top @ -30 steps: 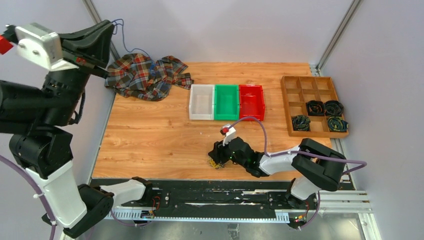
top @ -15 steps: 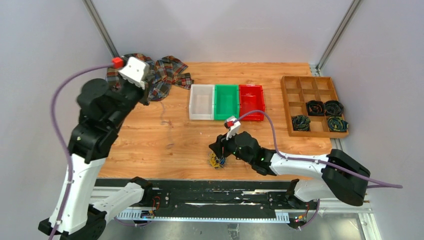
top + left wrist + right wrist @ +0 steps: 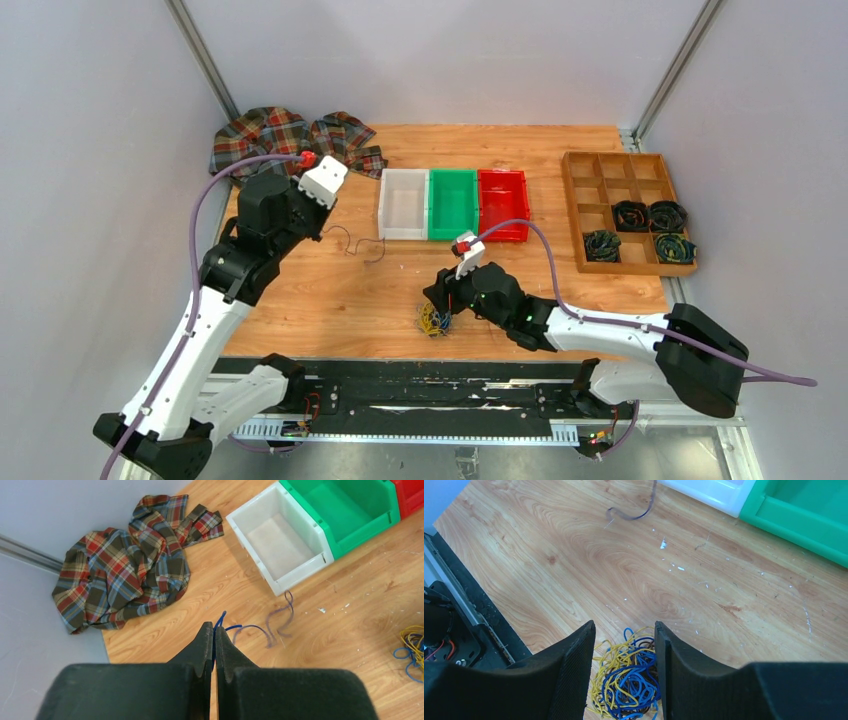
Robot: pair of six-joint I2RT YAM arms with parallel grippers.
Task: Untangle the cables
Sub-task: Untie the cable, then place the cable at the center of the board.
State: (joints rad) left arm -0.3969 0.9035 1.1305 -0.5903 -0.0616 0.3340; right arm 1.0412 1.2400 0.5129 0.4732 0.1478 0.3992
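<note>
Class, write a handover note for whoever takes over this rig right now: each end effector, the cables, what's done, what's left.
Left end effector: shut on a blue wire that trails toward the white bin.
Right end effector: open, over the clump.
Done: one wire is free of the clump.
Left: set that wire down, then separate the tangled rest.

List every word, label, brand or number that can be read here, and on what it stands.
None: no readable text shows on the plastic bins, the wooden tray, the plaid cloth, the cables, the left gripper holding a blue cable, or the right gripper.
</note>
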